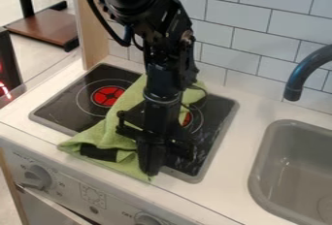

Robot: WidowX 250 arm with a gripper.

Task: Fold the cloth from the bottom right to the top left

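My gripper (152, 170) points down at the front of the cooktop (61, 107), lower end right at the cloth's near edge. I'm nearly closed.

Cloth (107, 133), green, sits rumpled and slanting across the cooktop, partly behind me, front edge spilling onto the counter (224, 190). Dark patch (98, 152) on its front left part, can't ID it.

Handling: should be light, limp, not slippery, nothing to break. Won't push flat, will just bunch. Best grab is the bottom right corner, slightly in from the edge, then lift low and carry to top left. Shallow bite probably slips off; deep one likely drags the whole cloth.
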